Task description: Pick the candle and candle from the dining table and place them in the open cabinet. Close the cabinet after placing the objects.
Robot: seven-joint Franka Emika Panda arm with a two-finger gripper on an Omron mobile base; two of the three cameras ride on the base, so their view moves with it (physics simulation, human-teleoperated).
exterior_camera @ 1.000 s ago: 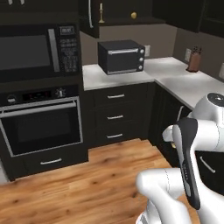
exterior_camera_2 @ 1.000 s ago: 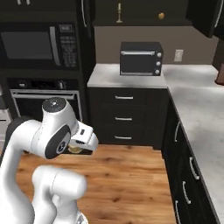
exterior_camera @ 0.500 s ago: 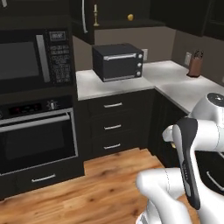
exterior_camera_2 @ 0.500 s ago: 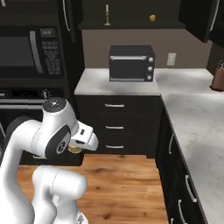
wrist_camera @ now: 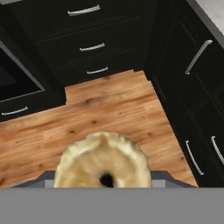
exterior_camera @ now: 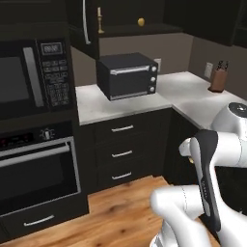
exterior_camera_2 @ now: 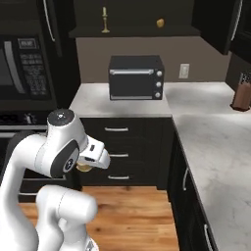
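Arm is sitting folded low over the base, elbow bent, hand held well above the wood floor (wrist_camera: 109, 105). Claw (exterior_camera_2: 84, 167) is pinching the stubby candle (wrist_camera: 103, 162): cream-yellow, round, scalloped rim, dark wick hole in the middle, seen end-on in the hand view and peeking out as a yellowish sliver under the wrist in the right base view. Fingertips themselves are hidden behind the candle.

Left to right: built-in microwave (exterior_camera: 29, 79) and oven (exterior_camera: 38, 176), glossy black. Then the open cabinet (exterior_camera: 125, 19), dark shelf holding the thin taper candle (exterior_camera: 99, 19) upright in its brass stick, with a round yellow fruit (exterior_camera: 141, 21) well apart on the same shelf. Below, a boxy black toaster oven (exterior_camera: 128, 75) is sitting on the white marble tabletop (exterior_camera: 193, 94).
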